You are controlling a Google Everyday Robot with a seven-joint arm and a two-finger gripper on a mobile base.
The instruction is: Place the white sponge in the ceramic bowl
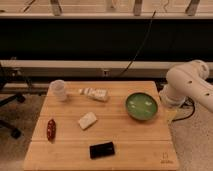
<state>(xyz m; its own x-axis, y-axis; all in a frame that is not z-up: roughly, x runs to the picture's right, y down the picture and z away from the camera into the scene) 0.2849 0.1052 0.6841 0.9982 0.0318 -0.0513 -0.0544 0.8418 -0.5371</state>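
The small off-white soft rectangular sponge (87,120) lies midway on the light wooden table (131,144), well apart from the round green glazed ceramic bowl (128,111), while the gripper (171,114) hangs raised at the table's right edge just beside that bowl (spread or pressed together, I cannot tell). Reaching across, the white arm (192,80) may clip the bowl, or a badly squared grasp may skid the sponge. Its long axis runs diagonally, near-left to far-right, roughly toward the bowl.

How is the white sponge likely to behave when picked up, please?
It looks like a small foam block, so the white sponge is probably light and squashy. Lying flat, it should not roll. The gripper's fingers show below the arm at the right edge of the table.
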